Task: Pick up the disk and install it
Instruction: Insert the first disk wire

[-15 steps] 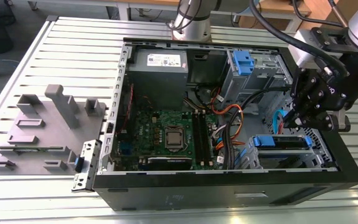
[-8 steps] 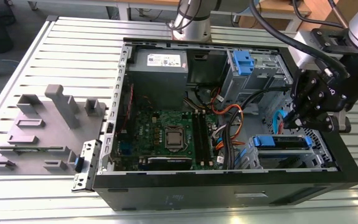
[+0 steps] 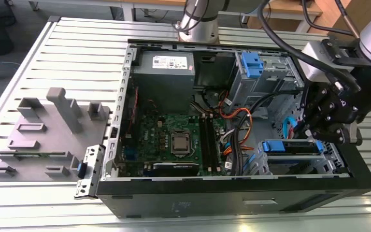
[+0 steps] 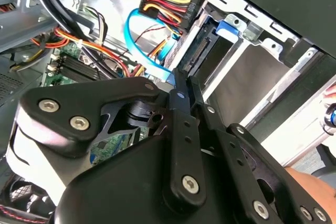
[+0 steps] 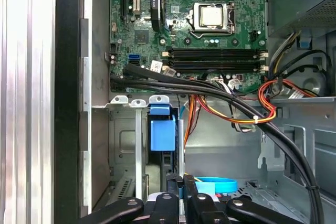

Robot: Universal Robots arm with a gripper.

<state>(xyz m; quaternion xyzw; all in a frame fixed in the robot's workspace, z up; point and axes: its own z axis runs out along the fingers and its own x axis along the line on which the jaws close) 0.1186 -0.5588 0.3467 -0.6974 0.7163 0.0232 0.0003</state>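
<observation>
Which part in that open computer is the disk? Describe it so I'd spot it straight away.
Find the open black computer case, then the end effector at the exterior view's right. Just below sits the disk, a flat drive in its metal bay. Its blue end tab marks it out; the other blue clip stands upright.

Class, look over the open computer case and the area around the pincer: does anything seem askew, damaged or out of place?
Nothing stands out. The disk sits level in its bay in the exterior view, with the pincer just above it. Cables drape loosely across the case, with no damage visible.
</observation>
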